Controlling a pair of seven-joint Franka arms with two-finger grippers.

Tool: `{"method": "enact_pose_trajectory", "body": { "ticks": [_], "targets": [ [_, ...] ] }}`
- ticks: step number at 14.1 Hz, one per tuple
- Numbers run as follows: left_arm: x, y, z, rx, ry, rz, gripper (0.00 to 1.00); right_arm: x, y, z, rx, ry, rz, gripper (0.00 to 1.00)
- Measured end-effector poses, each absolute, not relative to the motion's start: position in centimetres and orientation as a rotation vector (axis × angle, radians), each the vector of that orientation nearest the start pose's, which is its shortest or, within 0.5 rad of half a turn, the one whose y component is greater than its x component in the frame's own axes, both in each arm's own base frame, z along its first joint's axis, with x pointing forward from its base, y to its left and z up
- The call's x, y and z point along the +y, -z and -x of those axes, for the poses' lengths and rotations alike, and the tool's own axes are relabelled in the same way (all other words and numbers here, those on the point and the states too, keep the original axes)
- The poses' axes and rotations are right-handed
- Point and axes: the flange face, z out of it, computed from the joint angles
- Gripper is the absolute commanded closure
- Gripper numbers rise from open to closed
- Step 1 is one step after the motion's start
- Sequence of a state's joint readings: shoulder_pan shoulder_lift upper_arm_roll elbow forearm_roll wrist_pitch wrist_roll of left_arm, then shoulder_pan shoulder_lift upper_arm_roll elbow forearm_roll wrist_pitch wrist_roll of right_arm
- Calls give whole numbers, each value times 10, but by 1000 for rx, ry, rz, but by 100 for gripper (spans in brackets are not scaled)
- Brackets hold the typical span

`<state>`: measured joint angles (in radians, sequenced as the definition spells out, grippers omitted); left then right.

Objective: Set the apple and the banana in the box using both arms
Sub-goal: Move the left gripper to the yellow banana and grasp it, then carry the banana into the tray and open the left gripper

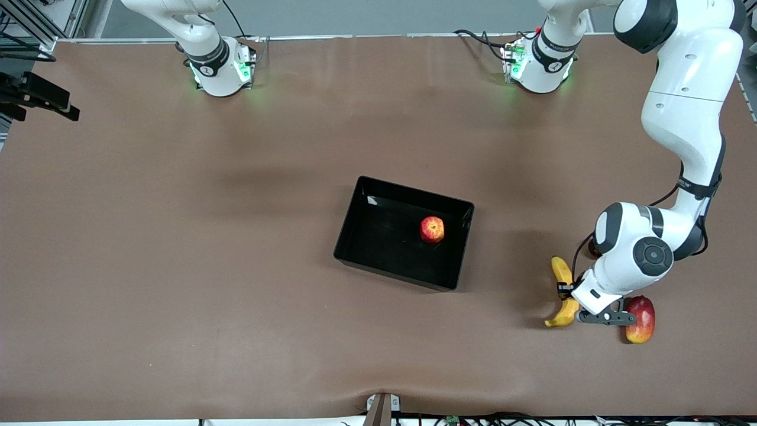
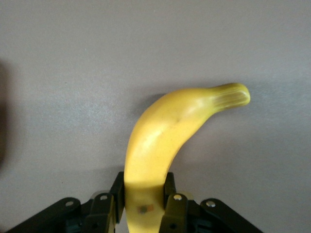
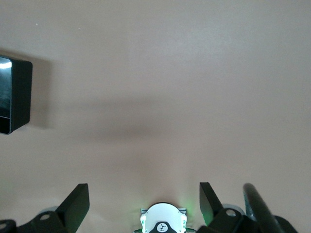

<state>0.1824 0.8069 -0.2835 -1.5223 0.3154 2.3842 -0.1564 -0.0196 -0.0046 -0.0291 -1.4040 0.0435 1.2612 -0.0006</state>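
the left gripper point(image 2: 141, 206) is clamped on the banana point(image 1: 565, 291) on the table point(image 1: 177, 236) toward the left arm's end, just beside a red-and-yellow fruit point(image 1: 640, 318). the apple point(image 1: 432, 229) sits inside the box point(image 1: 361, 207). the right gripper point(image 3: 144, 201) waits high over bare table, fingers spread wide, holding nothing.
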Motion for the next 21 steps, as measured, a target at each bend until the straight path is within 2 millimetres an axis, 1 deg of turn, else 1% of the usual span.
{"method": "enact_pose_trajectory", "body": {
  "ticks": [1,2,4,5,7,9,10,11,13,15,16,17,18,19,20,21],
  "targets": [
    [-40,-211,-717,121,144,3121,100,-21,-676,-519,62,-220,3090,0],
    [-49,-224,-717,138,132,3124,100,-22,-674,-520,66,-226,3090,0],
    [-77,-261,-713,196,110,3129,100,-23,-671,-521,69,-233,3089,0],
    [-97,-283,-709,237,104,3132,100,-23,-671,-521,68,-233,3089,0],
    [-141,-326,-696,336,101,3122,100,-22,-671,-521,67,-236,3089,0],
    [-192,-357,-679,447,120,3095,100,-22,-670,-521,66,-243,3089,0],
    [-220,-366,-670,483,133,3087,100,-22,-670,-521,66,-244,3089,0],
    [-251,-371,-659,492,144,3088,100,-22,-669,-521,65,-244,3089,0],
    [-317,-373,-630,466,151,3104,100,-19,-670,-521,56,-244,3089,0],
    [-385,-369,-592,436,143,3119,100,-17,-670,-521,50,-241,3090,0],
    [-414,-365,-574,426,135,3126,100,-17,-669,-521,51,-241,3090,0],
    [-438,-358,-558,426,121,3130,100,-18,-669,-522,53,-241,3090,0],
    [-456,-349,-545,431,103,3130,100,-19,-668,-522,56,-241,3090,0],
    [-469,-339,-536,444,81,3128,100,-21,-668,-522,63,-242,3089,0],
    [-478,-328,-529,463,61,3125,100,-24,-667,-522,72,-242,3088,0],
    [-483,-317,-528,474,54,3127,100,-26,-665,-523,79,-242,3088,0]
  ]
}}
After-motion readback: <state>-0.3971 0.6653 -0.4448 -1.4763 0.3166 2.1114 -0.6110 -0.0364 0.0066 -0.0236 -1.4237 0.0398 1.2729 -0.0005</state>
